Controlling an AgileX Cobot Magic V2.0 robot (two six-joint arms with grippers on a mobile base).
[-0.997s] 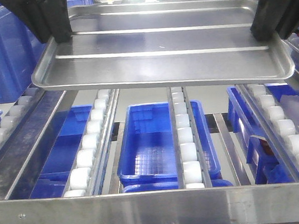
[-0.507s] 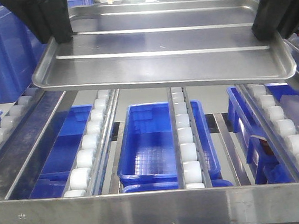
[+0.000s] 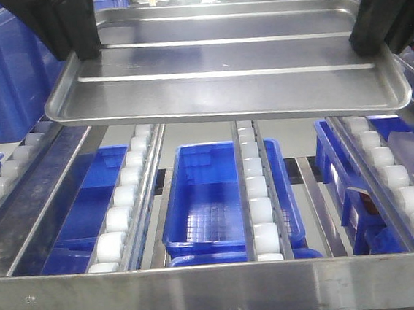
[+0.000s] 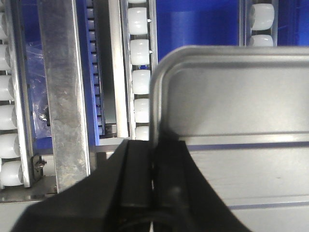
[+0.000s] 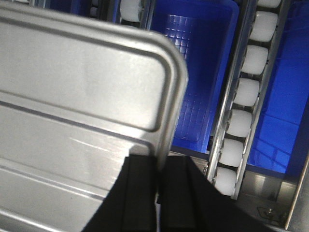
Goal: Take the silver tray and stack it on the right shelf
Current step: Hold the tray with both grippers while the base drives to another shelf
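Left pincer (image 4: 153,147) and right pincer (image 5: 158,164) clamp the silver tray (image 3: 222,80) — right corner edged rightward.

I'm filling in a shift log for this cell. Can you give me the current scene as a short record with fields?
held item: silver tray, in the air above the roller rails
left gripper: shut on the tray's left edge
right gripper: shut on the tray's right edge
below: right shelf, with a blue crate under the rails
placement: not yet set down, as far as the front view shows
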